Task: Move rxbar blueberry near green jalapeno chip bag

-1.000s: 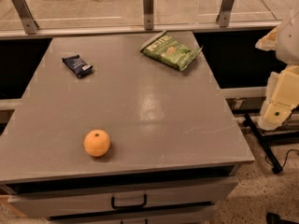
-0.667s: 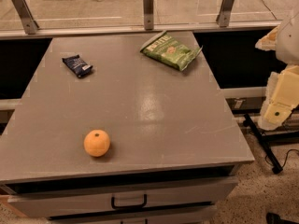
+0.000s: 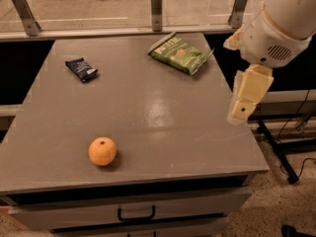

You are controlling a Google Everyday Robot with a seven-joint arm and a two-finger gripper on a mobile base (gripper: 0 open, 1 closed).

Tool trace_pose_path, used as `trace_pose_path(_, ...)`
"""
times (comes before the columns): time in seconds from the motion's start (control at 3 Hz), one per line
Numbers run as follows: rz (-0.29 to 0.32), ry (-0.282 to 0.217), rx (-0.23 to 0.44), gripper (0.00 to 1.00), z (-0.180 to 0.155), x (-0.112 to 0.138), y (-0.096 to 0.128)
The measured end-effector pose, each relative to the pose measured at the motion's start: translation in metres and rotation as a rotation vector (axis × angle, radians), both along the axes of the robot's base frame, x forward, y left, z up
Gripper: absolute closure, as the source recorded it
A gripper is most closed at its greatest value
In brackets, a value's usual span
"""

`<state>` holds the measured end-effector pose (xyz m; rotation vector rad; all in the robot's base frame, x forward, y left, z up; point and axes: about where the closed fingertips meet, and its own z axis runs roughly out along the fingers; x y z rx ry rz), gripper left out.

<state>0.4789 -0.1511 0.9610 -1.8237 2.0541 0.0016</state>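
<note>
Cream hand (image 3: 240,111) hangs by the table (image 3: 148,112) edge, far from rxbar blueberry (image 3: 81,69), grip unclear.

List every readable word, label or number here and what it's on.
green jalapeno chip bag: white lettering along top edge, too blurred to read.
rxbar blueberry: white print, too small to read.
gripper, at the right edge of the table: no text visible.

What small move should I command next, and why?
Probably swing the claw left across the table toward the rxbar blueberry. The claw hangs at the table's right edge, far from the bar, which lies at the far left, well apart from the green jalapeno chip bag.
</note>
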Motion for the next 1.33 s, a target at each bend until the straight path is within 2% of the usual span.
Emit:
trace_pose_path(0.33, 0.154, -0.060, 0.053, 0.00, 0.001, 0.036, 0.085)
trace_pose_path(0.67, 0.299, -0.113, 0.127, 0.00, 0.015, 0.060, 0.188)
trace_pose_path(1.0, 0.299, -0.113, 0.127, 0.00, 0.015, 0.060, 0.188)
trace_pose_path(1.33, 0.260, -0.125, 0.158, 0.00, 0.012, 0.070, 0.195)
